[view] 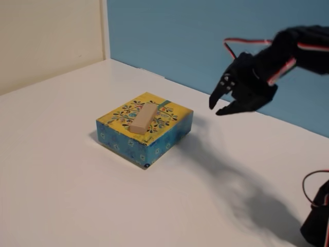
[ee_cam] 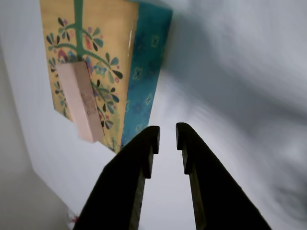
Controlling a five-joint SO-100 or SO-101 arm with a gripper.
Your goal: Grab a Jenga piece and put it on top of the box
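Under me lies a white bench (view: 77,175), smooth and matte, running off past the left, right and bottom edges of the fixed view. A soft grey shadow (view: 241,190) spreads across it toward the right in that view. Behind the bench stands a blue wall (view: 195,41), meeting a cream wall (view: 46,36) at a pale vertical corner strip (view: 105,28). In my wrist view the bench (ee_cam: 240,86) looks blurred, pale grey-white.

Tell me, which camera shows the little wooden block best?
The fixed view: the Jenga piece is sharp there, lying whole on the box. The wrist view also shows the piece, but blurred and tilted, beyond the tool.
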